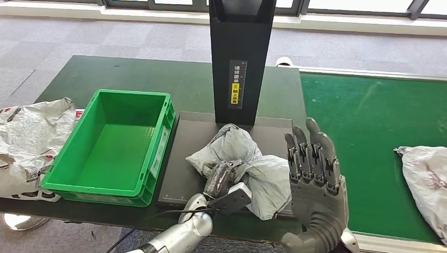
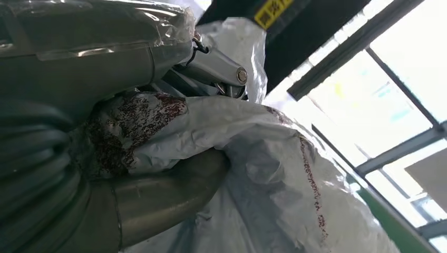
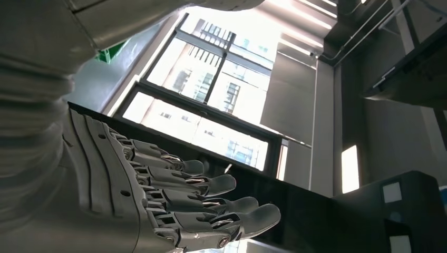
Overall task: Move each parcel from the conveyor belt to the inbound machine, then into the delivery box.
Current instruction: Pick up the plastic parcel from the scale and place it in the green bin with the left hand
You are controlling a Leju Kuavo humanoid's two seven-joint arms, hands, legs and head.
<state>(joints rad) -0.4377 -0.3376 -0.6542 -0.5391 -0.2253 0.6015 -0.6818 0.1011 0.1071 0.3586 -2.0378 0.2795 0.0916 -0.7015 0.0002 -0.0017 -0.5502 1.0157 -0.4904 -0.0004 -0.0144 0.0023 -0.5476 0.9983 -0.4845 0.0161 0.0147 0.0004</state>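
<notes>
Left hand: my left hand grips the crumpled grey plastic parcel, thumb and fingers wrapped into its folds.
Right hand: my right hand holds nothing, fingers straight and slightly apart, just beside the parcel.
Parcel: lies on the flat black machine platform, in front of its tall black column.
Box: the empty green plastic crate touches the platform's left edge.
Belt: another grey bag lies on the green conveyor belt.

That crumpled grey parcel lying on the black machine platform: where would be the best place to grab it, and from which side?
Probably the bunched fold at the near edge of the grey parcel, approached from the robot's side. The bag is soft and crumpled, so its gathered plastic gives fingers something to close on. The left hand grips it there; the right hand is held open beside it.
</notes>
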